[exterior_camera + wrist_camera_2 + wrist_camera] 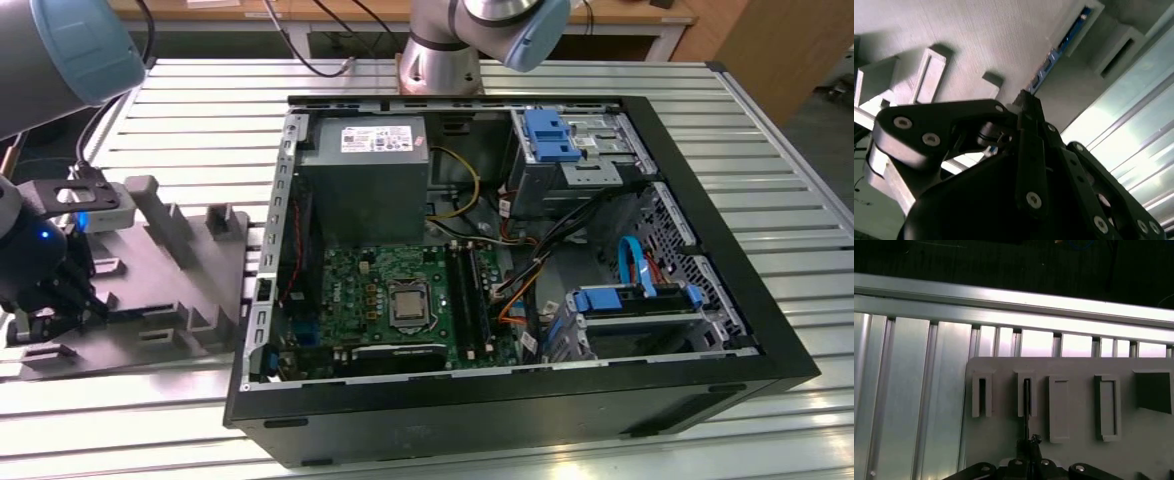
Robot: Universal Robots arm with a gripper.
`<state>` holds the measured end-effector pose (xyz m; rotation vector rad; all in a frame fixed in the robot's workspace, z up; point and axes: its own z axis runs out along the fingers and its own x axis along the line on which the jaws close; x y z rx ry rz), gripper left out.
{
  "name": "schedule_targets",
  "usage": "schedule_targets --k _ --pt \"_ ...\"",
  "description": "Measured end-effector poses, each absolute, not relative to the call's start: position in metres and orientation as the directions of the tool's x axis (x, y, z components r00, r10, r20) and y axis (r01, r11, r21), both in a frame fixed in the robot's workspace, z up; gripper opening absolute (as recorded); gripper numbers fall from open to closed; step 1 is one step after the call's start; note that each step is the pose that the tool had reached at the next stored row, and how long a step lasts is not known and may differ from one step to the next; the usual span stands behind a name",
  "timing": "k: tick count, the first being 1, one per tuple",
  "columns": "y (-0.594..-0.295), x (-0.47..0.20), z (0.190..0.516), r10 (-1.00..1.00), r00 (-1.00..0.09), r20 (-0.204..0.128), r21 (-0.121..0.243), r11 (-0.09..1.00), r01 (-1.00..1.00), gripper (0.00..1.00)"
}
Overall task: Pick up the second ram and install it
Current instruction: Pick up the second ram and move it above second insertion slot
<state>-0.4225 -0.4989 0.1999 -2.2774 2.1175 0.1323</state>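
**A:** Where is the gripper (1026, 102)?

**B:** Over the grey holder (174, 260) on the slatted table (200, 110), well apart from the open computer case (534, 410). In the exterior view the gripper (43, 315) is a dark lump at the picture's edge. The arm's own body covers its tips, so I cannot judge the grip from there.

**A:** And the second ram (1051, 57)?

**B:** It is right at the fingertips. In the second wrist view it is a thin blue strip seen almost edge-on, running from the tips away toward a raised block of the holder (979, 35). Its near end is hidden behind the black linkages. Its far end reaches the block, and whether it sits inside a slot there is hard to tell.

**A:** Does the first wrist view help?

**B:** A little. The second ram (1025, 400) is only a dark line there, leading straight ahead of the gripper (1029, 442) into one of the holder's (999, 440) narrow upright slots. The chips cannot be made out.

**A:** What is the state of the fingers?

**B:** They are drawn together on the stick's thin edge, with no gap showing on either side of it in both wrist views. The contact point itself is mostly covered by the linkage.

**A:** What about inside the case?

**B:** The motherboard (387, 290) lies flat, far from the gripper, with the silver processor (407, 300) at its middle and the long black slot strips (467, 290) beside it. I cannot tell whether anything is seated in those strips.
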Motion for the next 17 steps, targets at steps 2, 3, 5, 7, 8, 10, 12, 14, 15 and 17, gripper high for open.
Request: schedule_targets --k 2,3,5,7,8,10,12,14,15,17 --pt "-0.4989 -0.4225 0.1999 -0.994 0.071 -0.082 0.037 -0.074 -0.997 0.12" --pt "-0.499 -0.4225 0.1999 -0.994 0.069 -0.082 0.037 -0.073 -0.997 0.12" --pt "-0.499 -0.4225 0.1996 -0.996 0.038 -0.082 0.037 -0.041 -0.998 0.12" --pt "-0.4991 -0.4225 0.1993 -0.997 0.002 -0.082 0.037 -0.005 -0.999 0.12" --pt "-0.4991 -0.4225 0.1992 -0.997 -0.016 -0.082 0.037 0.013 -0.999 0.12" --pt "-0.499 -0.4225 0.199 -0.996 -0.045 -0.082 0.037 0.042 -0.998 0.12" --pt "-0.499 -0.4225 0.1989 -0.995 -0.057 -0.082 0.037 0.054 -0.998 0.12" --pt "-0.499 -0.4225 0.1989 -0.995 -0.057 -0.082 0.036 0.054 -0.998 0.12" --pt "-0.499 -0.4225 0.1989 -0.995 -0.057 -0.082 0.037 0.054 -0.998 0.12" --pt "-0.499 -0.4225 0.1989 -0.995 -0.057 -0.082 0.036 0.054 -0.998 0.12"
